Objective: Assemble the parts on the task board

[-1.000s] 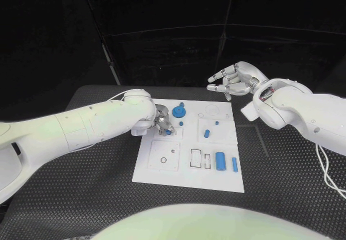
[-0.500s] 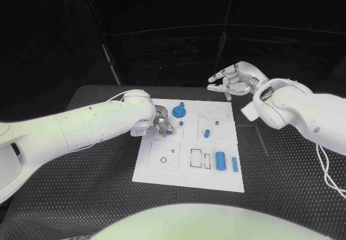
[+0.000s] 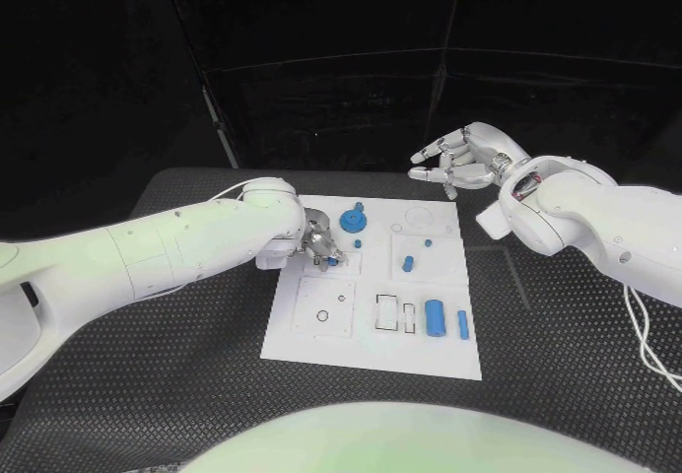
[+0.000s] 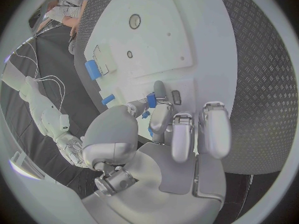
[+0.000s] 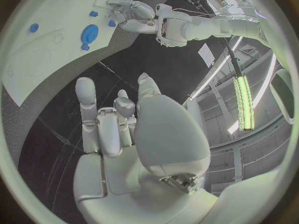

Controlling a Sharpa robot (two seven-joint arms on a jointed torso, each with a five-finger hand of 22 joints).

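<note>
1. Because the task board [image 3: 373,335] lies flat on the black table [image 3: 170,394], its near end is the first thing you meet, and two blue bars (a fat one [image 3: 434,317] and a thin one [image 3: 462,324]) lie there side by side next to some little slots.
2. A bit farther in, the left hand [image 3: 320,246] is held over the board's left side, with its fingertips pinching a small blue part [image 3: 331,260] above the board. In the left wrist view, the small blue part [image 4: 151,100] sits between the thumb and a finger, just over the white board.
3. Near the middle of the board lies a small blue peg [image 3: 408,263], apart from the left hand.
4. Farther back sit a round blue gear [image 3: 356,212] and a tiny blue dot [image 3: 357,242].
5. Farthest away, the right hand [image 3: 457,163] hangs in the air past the board's far edge. Its fingers are loosely spread and hold nothing.
6. What could go wrong, I think: the pinched part is very small, so it could slip out or tip over if the fingers let go before it sits in its hole. If the hand pushes sideways, the board could slide and the loose pieces could roll away.
</note>
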